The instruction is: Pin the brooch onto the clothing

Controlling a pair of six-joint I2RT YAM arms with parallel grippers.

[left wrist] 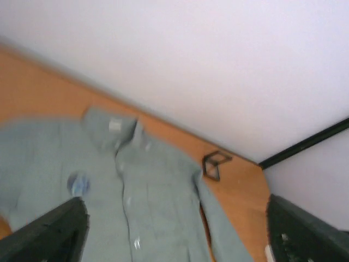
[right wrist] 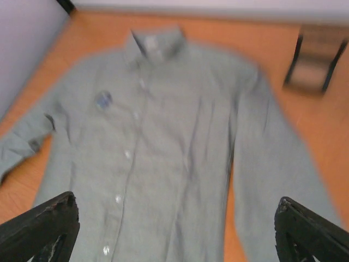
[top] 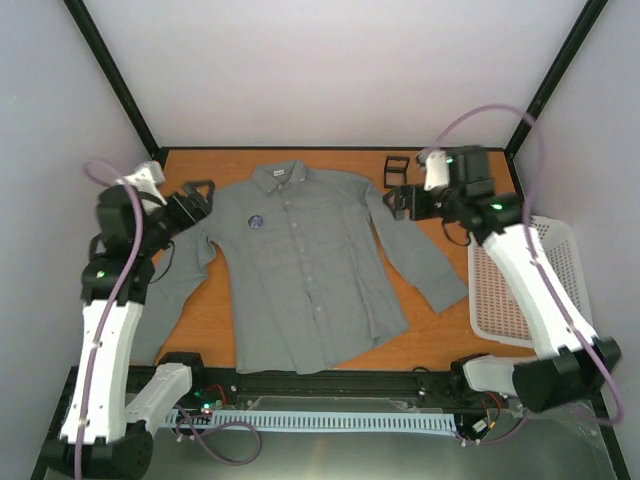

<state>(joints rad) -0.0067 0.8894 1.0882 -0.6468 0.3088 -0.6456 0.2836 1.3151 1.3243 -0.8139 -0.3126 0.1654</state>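
Note:
The grey shirt (top: pixel 300 270) lies flat on the wooden table, collar at the back. The round bluish brooch (top: pixel 257 220) sits on its chest, left of the button line. It also shows in the left wrist view (left wrist: pixel 79 184) and the right wrist view (right wrist: pixel 103 100). My left gripper (top: pixel 197 200) is raised beside the shirt's left shoulder, open and empty. My right gripper (top: pixel 397 200) is raised over the right sleeve, open and empty. Both wrist views are blurred. The shirt covers the lower left of the left wrist view (left wrist: pixel 136 196) and fills the right wrist view (right wrist: pixel 180 153).
A small black square holder (top: pixel 396 166) stands on the table behind the right shoulder, seen also in the left wrist view (left wrist: pixel 215 164) and the right wrist view (right wrist: pixel 316 65). A white plastic basket (top: pixel 545 280) sits at the right edge. White walls enclose the table.

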